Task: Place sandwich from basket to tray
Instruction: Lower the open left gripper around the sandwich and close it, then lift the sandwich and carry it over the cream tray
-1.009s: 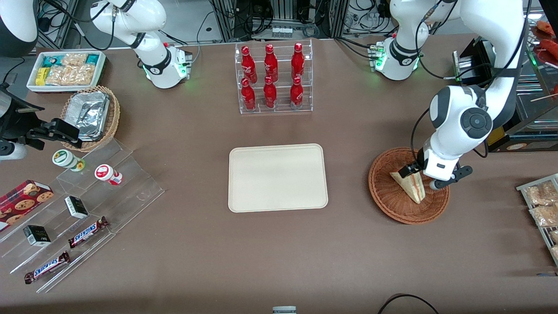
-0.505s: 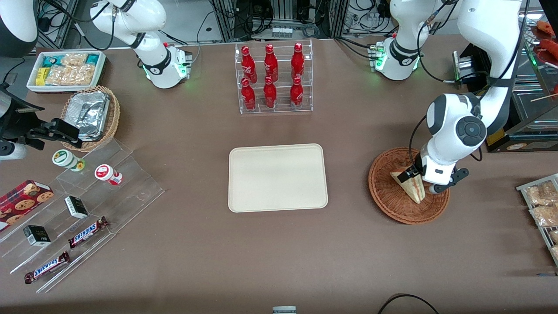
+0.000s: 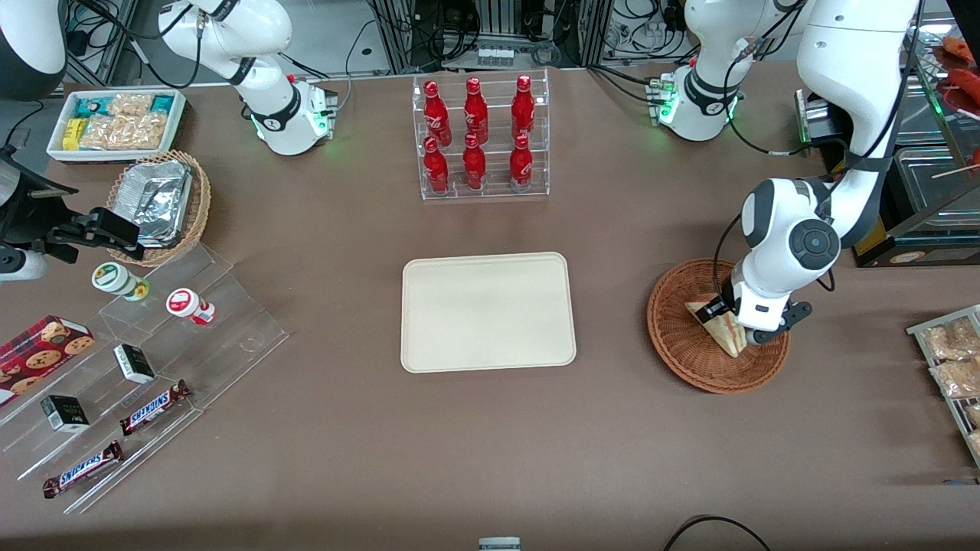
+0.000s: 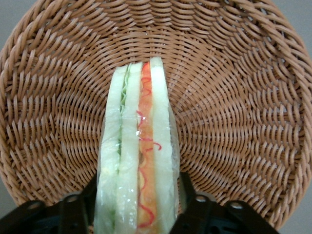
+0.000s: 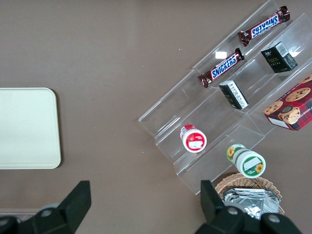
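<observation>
The sandwich (image 3: 724, 337), a wrapped white-bread wedge with a red and green filling stripe, stands on edge in the reddish-brown wicker basket (image 3: 680, 346) toward the working arm's end of the table. My left gripper (image 3: 733, 323) is low in the basket, straddling the wide end of the sandwich (image 4: 139, 146). It is open, with one black finger (image 4: 90, 194) on each flat side, very close to the wrap. The cream tray (image 3: 488, 311) lies bare at the table's middle, beside the basket.
A clear rack of red bottles (image 3: 479, 138) stands farther from the front camera than the tray. Snack packets (image 3: 952, 356) lie at the working arm's table edge. An acrylic step shelf with bars and cups (image 3: 138, 367) sits toward the parked arm's end.
The left arm has come down into the basket, bringing the gripper lower around the sandwich. The sandwich and basket have stayed in place.
</observation>
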Action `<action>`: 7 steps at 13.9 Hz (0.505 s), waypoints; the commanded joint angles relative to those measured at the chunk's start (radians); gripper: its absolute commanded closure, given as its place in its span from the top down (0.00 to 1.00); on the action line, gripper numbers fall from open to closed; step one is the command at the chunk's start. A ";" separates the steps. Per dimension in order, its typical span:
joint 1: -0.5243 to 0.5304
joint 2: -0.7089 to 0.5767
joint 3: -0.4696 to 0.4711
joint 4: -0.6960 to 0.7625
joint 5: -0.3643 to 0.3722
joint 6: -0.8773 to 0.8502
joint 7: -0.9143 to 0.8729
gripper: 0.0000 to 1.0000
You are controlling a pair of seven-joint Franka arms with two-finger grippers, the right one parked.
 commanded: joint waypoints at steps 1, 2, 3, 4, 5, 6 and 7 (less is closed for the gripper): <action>-0.003 -0.030 0.005 -0.007 0.002 -0.015 -0.007 0.00; -0.003 -0.039 0.005 0.005 0.004 -0.052 -0.007 0.00; -0.004 -0.054 0.003 0.035 0.005 -0.098 -0.010 0.00; -0.007 -0.060 0.002 0.074 0.005 -0.163 -0.013 0.00; -0.010 -0.062 0.000 0.130 0.005 -0.240 -0.012 0.00; -0.013 -0.057 -0.003 0.188 0.005 -0.323 -0.007 0.00; -0.016 -0.053 -0.008 0.241 0.005 -0.386 -0.006 0.00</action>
